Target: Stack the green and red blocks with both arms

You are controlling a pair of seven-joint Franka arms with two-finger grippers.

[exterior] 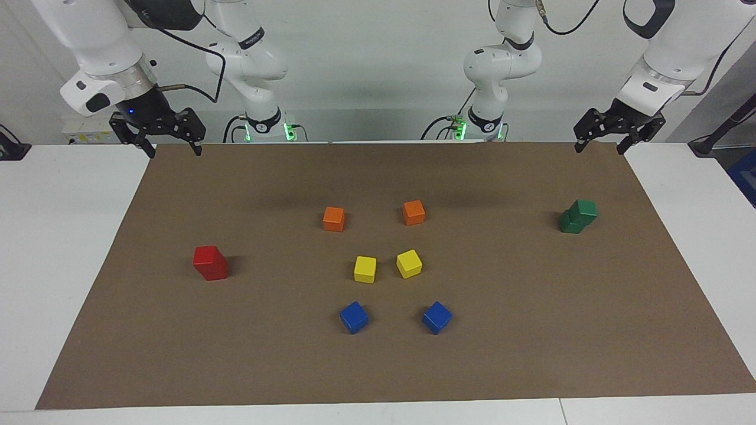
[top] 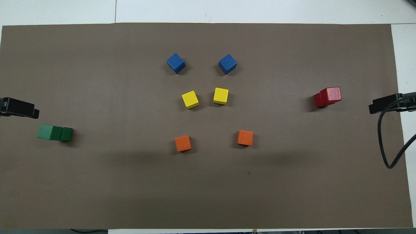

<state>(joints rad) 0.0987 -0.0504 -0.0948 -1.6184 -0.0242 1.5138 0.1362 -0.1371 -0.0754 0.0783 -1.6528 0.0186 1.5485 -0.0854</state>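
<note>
Two dark green blocks (exterior: 579,216) stand stacked, the top one skewed, at the left arm's end of the brown mat; they also show in the overhead view (top: 55,133). Two red blocks (exterior: 209,262) stand stacked at the right arm's end and show in the overhead view too (top: 328,96). My left gripper (exterior: 599,144) hangs open and empty, high over the mat's edge near the green stack, clear of it. My right gripper (exterior: 174,149) hangs open and empty, high over the mat's edge at its own end, clear of the red stack.
Two orange cubes (exterior: 333,218) (exterior: 414,212), two yellow cubes (exterior: 365,269) (exterior: 409,264) and two blue cubes (exterior: 354,317) (exterior: 436,317) lie in pairs mid-mat (exterior: 531,330). A black cable (top: 388,139) hangs by the right gripper.
</note>
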